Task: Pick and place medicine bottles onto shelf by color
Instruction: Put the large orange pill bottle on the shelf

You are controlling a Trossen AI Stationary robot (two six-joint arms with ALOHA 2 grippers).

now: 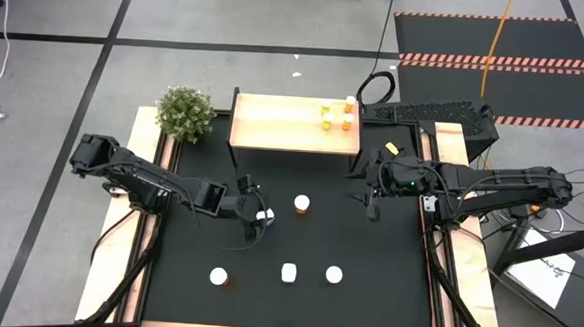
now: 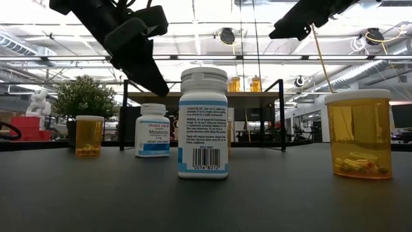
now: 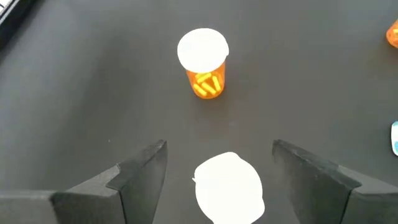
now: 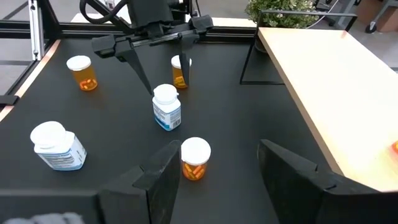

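Left gripper: jaws wide open, parked over the middle of the black table, straddling a small white bottle with one finger on each side. Clear gap on both sides of the cap in the left wrist view, so not squeezing anything, not even touching as far as can be seen. Same story from the right wrist view, with the two dark fingers pointing down either side of the blue-labelled bottle.

Just beyond that, toward the right arm, an orange bottle with a white cap, standing upright on its own.

Right gripper: also open, holding nothing, hanging over the right part of the table near the shelf's corner. Aimed at that orange bottle but well apart from it.

Shelf along the far edge of the table, light wood top on black legs. Four orange bottles already up there, bunched at its right end, close together. Can't tell whether touching.

Down at the near edge, a row of three more: an orange one, a bigger white bottle in the middle, then another orange one. All upright, none touching.

Also a little potted plant just beside the shelf's left end, and a keyboard past its right end.
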